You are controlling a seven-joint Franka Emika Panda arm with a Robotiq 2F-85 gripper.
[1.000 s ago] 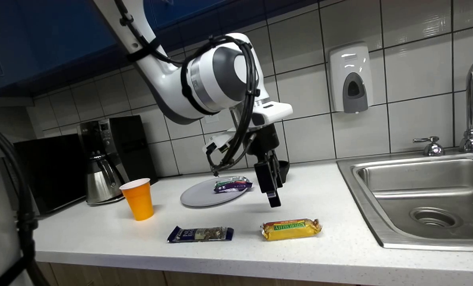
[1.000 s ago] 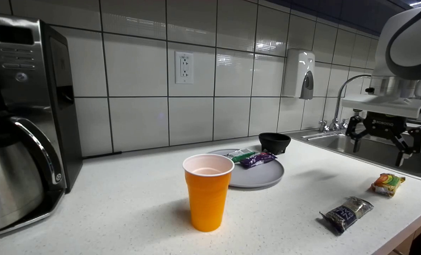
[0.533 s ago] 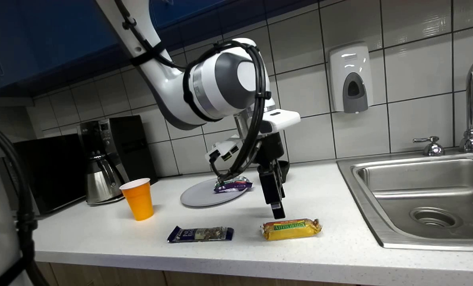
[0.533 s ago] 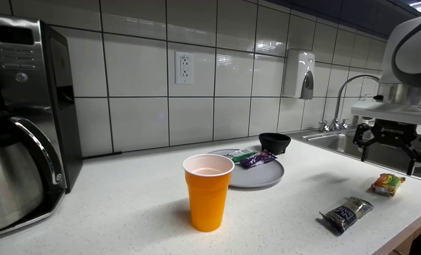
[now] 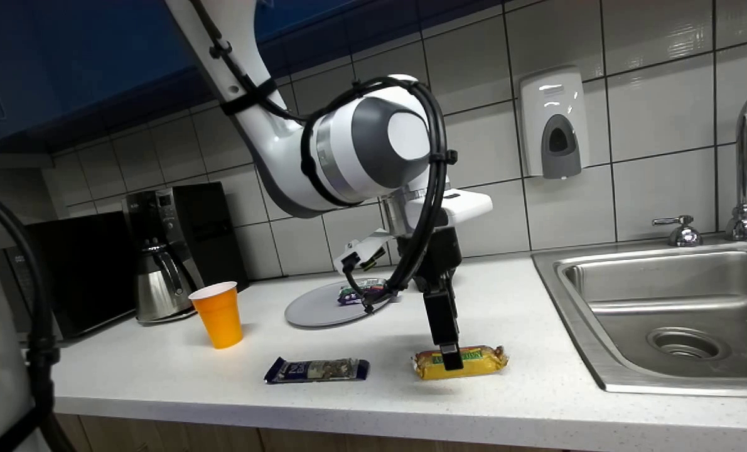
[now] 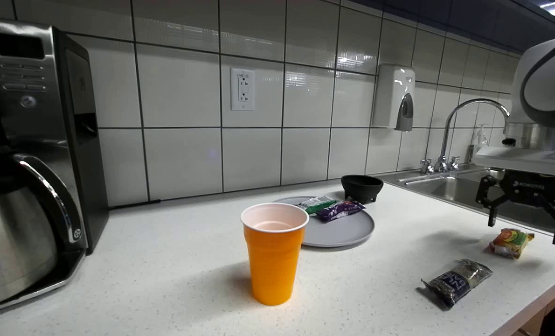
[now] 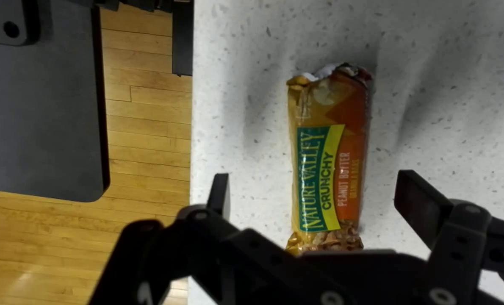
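A tiled wall (image 5: 656,188) rises behind a white speckled counter (image 5: 505,301), where a white robot arm (image 5: 361,144) bends down from above. A stainless-steel sink (image 5: 574,314) is set into the counter, well apart from a black coffee maker (image 5: 204,238) standing by the wall. A white soap dispenser (image 5: 555,119) hangs on the wall, and a round gray plate (image 6: 343,233) lies between the coffee maker and the sink. The black gripper (image 7: 313,186) points downward, its two fingers (image 7: 421,207) spread wide apart. An orange cup (image 6: 275,261) stands upright near the plate, while a black bowl (image 6: 362,191) sits beside the plate, close to the wall. A dark-wrapped bar (image 6: 459,282) lies near the counter's front edge, and near it a yellow Nature Valley granola bar (image 7: 328,156) rests on the counter, below the gripper and, in the wrist view, between the spread fingers. On the plate, a purple-wrapped bar (image 6: 340,211) and a green-wrapped bar (image 6: 317,205) lie close together
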